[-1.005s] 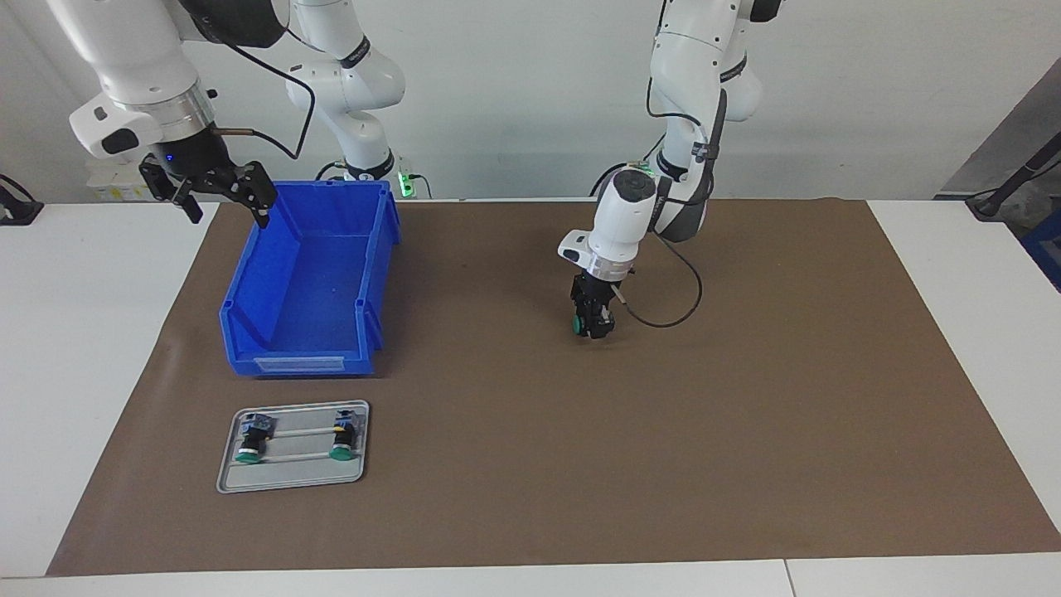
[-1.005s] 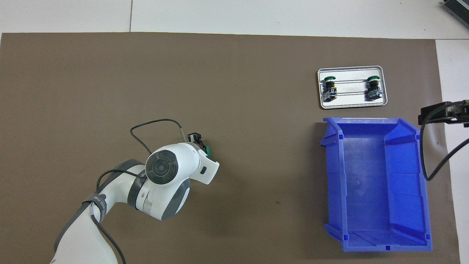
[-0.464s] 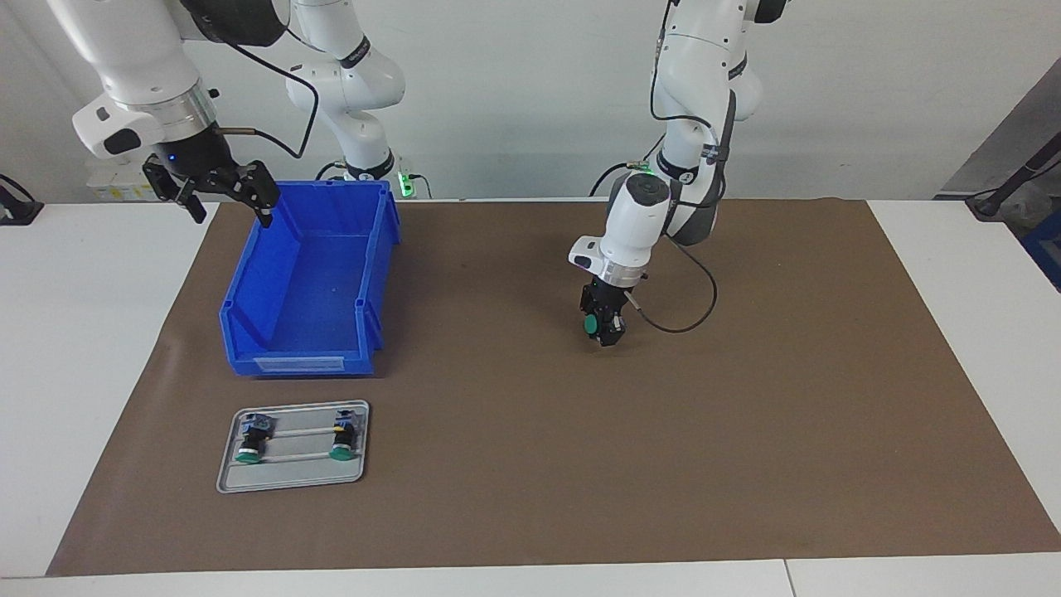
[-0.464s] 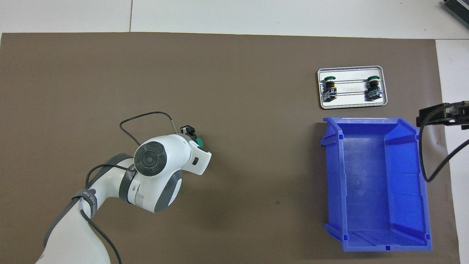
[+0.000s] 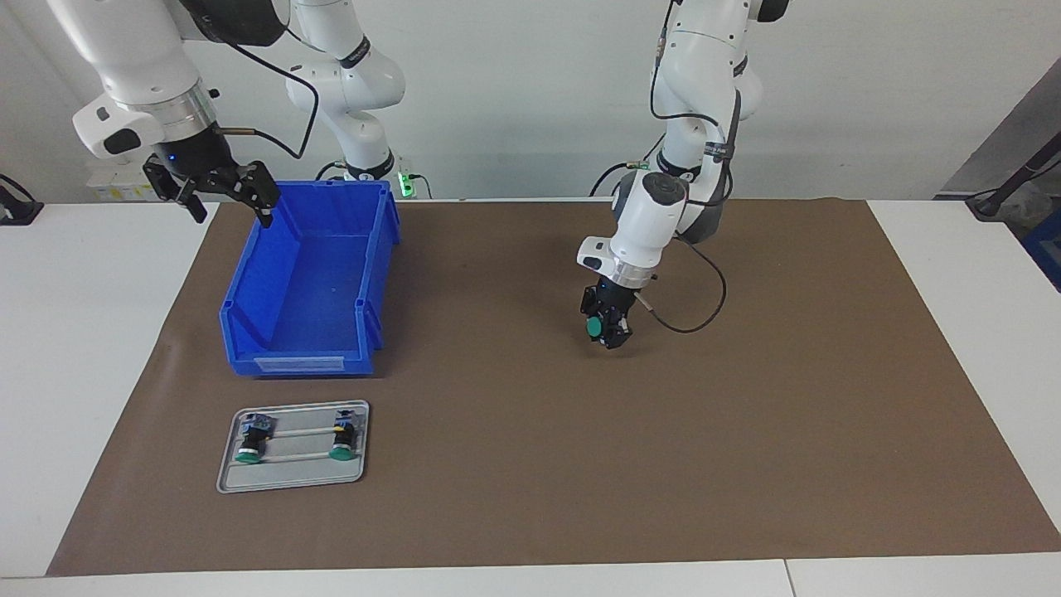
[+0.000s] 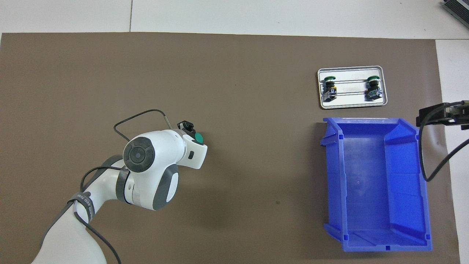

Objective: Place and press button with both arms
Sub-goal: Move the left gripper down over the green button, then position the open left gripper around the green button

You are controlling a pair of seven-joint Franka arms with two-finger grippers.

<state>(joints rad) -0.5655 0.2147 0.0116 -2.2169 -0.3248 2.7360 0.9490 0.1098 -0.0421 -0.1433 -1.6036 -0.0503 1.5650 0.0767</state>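
The button (image 5: 593,328) (image 6: 198,138), with its round green cap showing, is gripped by my left gripper (image 5: 605,332) (image 6: 191,129), which is shut on it low over the middle of the brown mat (image 5: 746,414). The left arm's wrist tilts and hides the button's body from above. My right gripper (image 5: 230,207) (image 6: 436,113) hangs open and empty over the blue bin's corner at the right arm's end, waiting.
The blue bin (image 5: 240,290) (image 6: 335,176) stands empty at the right arm's end. Farther from the robots than the bin lies a small metal tray (image 5: 290,485) (image 6: 351,105) holding two green-capped buttons (image 5: 248,444) (image 5: 341,439).
The left hand has tightened on the button and shifted a little toward the left arm's end, tilting so the green cap shows more from above. The right arm has barely moved.
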